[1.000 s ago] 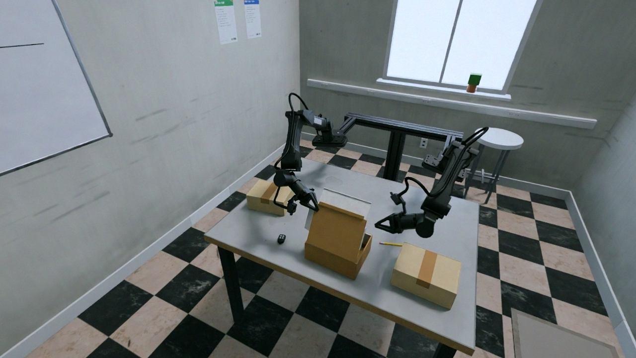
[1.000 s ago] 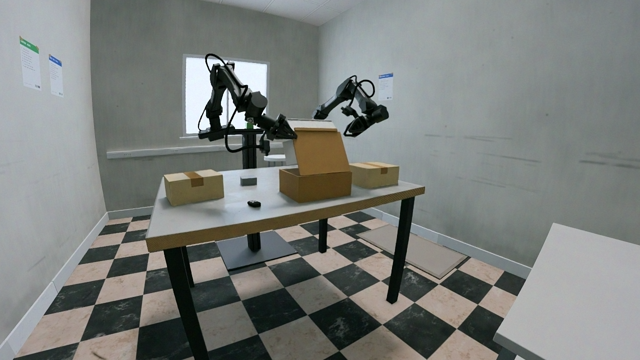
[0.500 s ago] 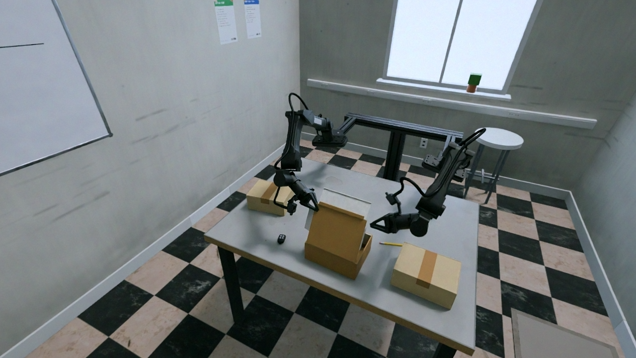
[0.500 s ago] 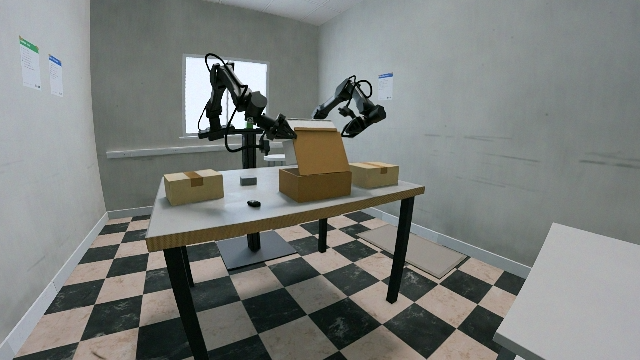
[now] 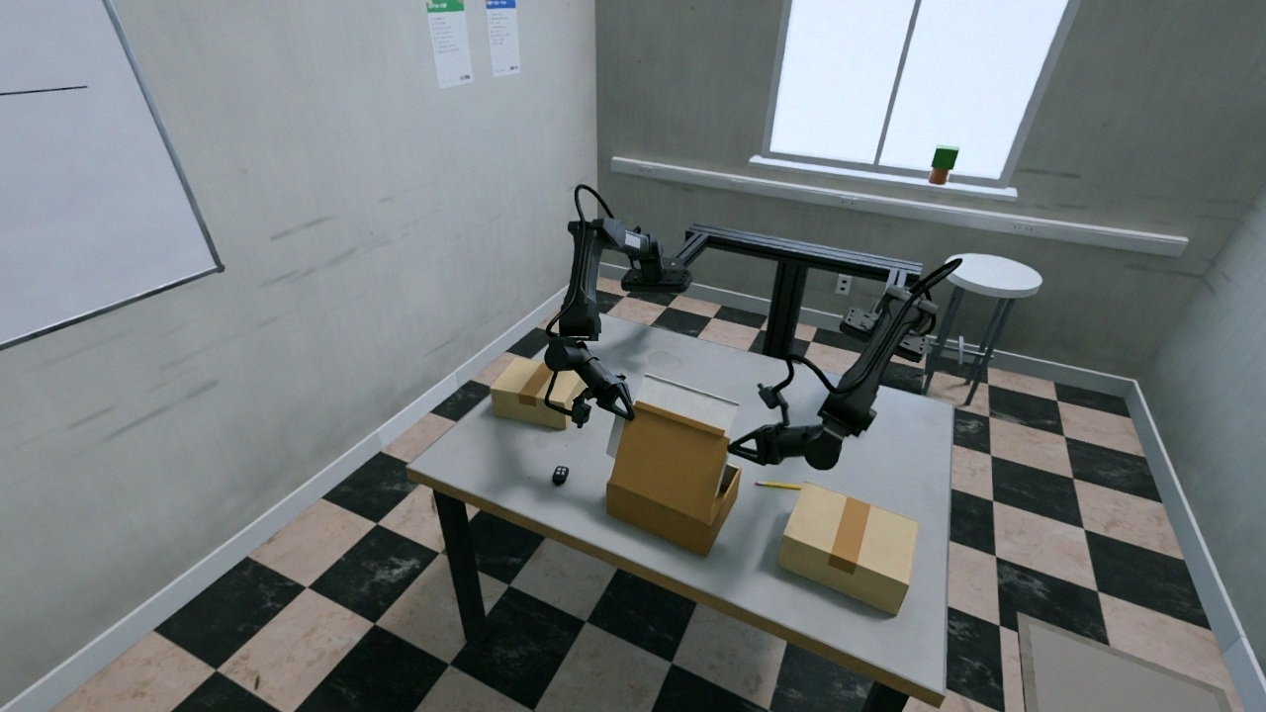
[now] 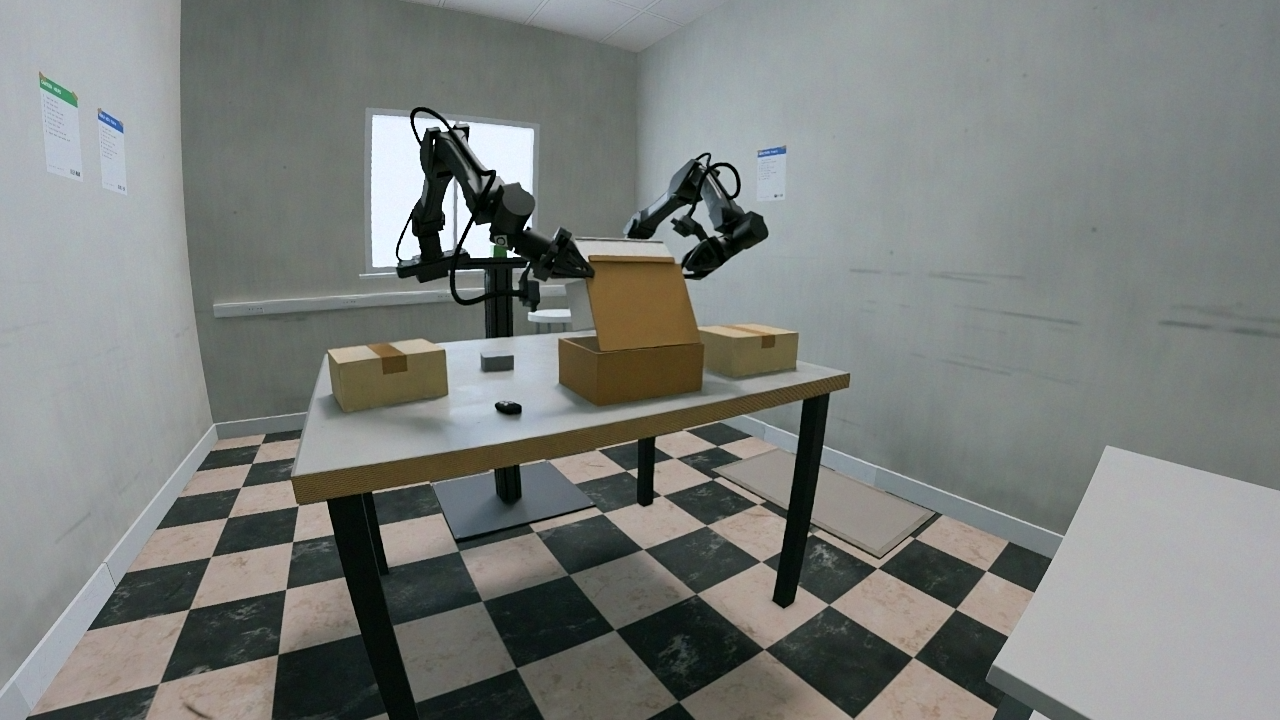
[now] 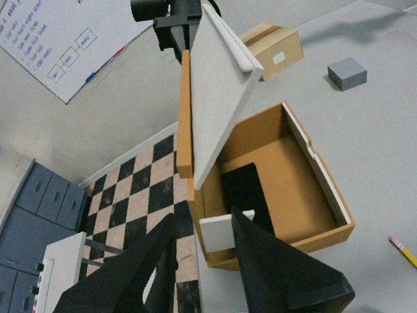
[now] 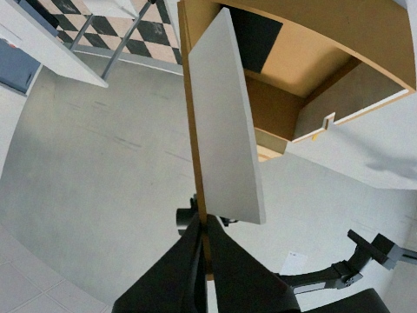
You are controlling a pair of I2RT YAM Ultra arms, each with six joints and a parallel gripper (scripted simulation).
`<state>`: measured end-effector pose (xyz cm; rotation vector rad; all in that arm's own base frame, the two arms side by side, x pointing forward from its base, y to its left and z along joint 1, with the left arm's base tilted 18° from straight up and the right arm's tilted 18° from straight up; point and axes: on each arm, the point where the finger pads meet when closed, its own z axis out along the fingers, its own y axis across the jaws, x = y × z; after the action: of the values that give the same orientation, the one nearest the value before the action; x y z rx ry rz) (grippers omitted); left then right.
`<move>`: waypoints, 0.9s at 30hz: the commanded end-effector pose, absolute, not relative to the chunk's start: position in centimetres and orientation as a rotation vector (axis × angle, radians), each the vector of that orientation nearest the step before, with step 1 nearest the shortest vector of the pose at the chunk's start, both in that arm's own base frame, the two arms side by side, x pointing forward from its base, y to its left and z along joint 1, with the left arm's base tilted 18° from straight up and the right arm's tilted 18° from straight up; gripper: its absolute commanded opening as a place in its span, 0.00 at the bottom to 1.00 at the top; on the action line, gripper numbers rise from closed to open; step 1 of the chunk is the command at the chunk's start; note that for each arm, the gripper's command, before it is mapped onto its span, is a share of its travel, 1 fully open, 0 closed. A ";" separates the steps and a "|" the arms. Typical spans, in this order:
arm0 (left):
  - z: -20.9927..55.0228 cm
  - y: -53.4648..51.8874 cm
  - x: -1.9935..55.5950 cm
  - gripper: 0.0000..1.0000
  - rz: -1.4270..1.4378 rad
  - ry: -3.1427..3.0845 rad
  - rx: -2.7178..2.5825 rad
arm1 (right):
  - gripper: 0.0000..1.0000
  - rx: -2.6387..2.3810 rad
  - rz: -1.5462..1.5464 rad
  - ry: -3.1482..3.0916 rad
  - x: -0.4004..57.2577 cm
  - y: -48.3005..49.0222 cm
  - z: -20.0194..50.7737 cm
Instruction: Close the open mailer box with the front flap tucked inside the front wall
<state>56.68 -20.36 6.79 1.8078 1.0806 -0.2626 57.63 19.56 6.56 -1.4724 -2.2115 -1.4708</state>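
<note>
The open mailer box [image 5: 659, 517] [image 6: 631, 374] [image 7: 295, 187] holds a flat black rectangle [image 7: 245, 187] [image 8: 256, 39]. Its lid [image 5: 668, 451] [image 6: 640, 304] stands steeply up. The white front flap [image 5: 685, 398] [image 7: 221, 91] sticks out from the lid's top. One white side flap [image 6: 577, 306] [image 8: 223, 130] is on the right gripper's side, the other side flap [image 7: 215, 235] on the left gripper's side. My right gripper [image 5: 632, 415] [image 6: 590, 271] [image 8: 205, 218] is shut on the lid's edge near its top corner. My left gripper [image 5: 730, 449] [image 7: 202, 217] is partly open beside the lid, one fingertip overlapping the small flap in view.
Taped cartons [image 5: 535, 390] [image 5: 801, 553] [image 6: 748, 353] [image 6: 366, 385] stand on both sides of the mailer. A black key fob [image 5: 560, 475] [image 6: 507, 407], a grey block [image 6: 496, 362] [image 7: 347, 75] and a yellow pencil [image 5: 776, 485] [image 7: 406, 253] lie on the table [image 5: 496, 460].
</note>
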 end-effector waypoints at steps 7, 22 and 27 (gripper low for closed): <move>7.7 -22.6 57.8 0.38 -0.239 1.031 1.798 | 0.01 -1.413 -1.478 -2.224 57.6 21.2 6.8; 7.7 -23.7 57.7 0.01 -0.256 1.032 1.797 | 0.01 -1.413 -1.478 -2.224 57.6 21.2 6.8; 8.0 -23.8 57.7 0.01 -0.256 1.026 1.796 | 0.01 -1.418 -1.476 -2.227 57.7 21.1 6.7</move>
<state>57.56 -22.15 6.19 1.8021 1.0737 -0.2511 57.62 19.56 6.56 -1.4717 -2.2114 -1.4709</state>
